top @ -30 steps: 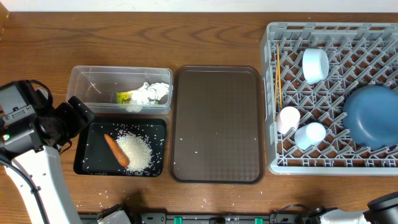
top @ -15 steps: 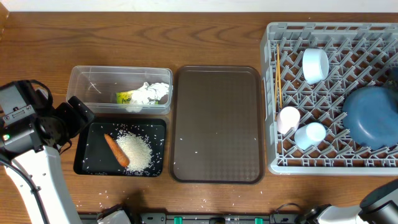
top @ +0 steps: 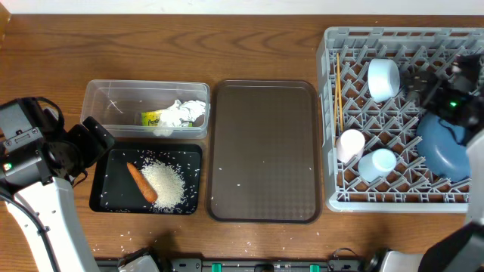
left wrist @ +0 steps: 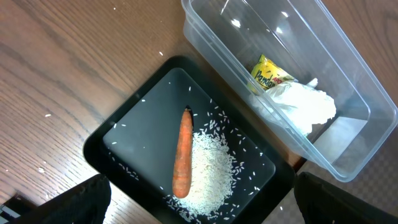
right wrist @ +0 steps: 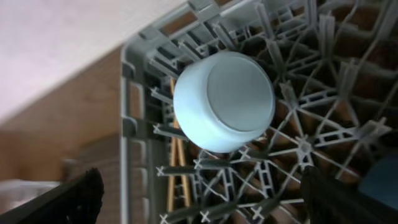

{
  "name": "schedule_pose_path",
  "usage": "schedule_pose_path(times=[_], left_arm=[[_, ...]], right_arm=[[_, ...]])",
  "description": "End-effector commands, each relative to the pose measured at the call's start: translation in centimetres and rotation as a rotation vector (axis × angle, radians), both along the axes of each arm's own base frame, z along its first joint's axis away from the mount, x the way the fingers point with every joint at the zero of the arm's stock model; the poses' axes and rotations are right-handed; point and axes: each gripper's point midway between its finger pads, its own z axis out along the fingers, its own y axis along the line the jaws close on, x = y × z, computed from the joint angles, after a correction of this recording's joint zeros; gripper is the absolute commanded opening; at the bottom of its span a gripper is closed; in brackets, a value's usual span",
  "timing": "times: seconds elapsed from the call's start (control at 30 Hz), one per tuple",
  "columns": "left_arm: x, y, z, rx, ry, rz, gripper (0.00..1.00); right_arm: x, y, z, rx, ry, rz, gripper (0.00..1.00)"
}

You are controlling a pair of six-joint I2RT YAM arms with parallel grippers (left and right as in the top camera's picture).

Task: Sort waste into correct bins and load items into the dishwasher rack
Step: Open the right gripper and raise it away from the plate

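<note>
Grey rack — three cups, one bowl.

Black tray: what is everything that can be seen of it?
The black tray is shallow, rectangular, round-cornered and glossy like plastic. It lies flat on the wooden table, alongside the clear tub and its long side. Inside are a heap of white rice and an orange piece lying against the heap. Stray grains dot its floor.
</note>
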Motion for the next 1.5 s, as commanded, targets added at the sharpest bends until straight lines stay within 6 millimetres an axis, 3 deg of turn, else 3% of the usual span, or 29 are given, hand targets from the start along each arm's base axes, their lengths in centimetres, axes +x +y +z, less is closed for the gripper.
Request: schedule_pose_path(times=[0.0,0.23,0.43,1.47], left_arm=[[-0.2,0.3,-0.2,0.012,0.013,0.003,0.96],[-0.2,0.3,-0.2,0.012,0.013,0.003,0.96],[-0.2,0.3,-0.2,0.012,0.013,0.003,0.96],[-0.2,0.3,-0.2,0.012,0.013,0.003,0.96]], right_arm=[[0.3,-0.7,2.9,-0.277,-0.022,-0.053,0.99],[0.2,3.1,2.6,-0.494,0.023,0.026,0.99],[0.0,5.9,2.1,-0.502,0.033,0.095,0.99],[-1.0,6.2,0.6,-0.496,0.098,0.117,0.99]])
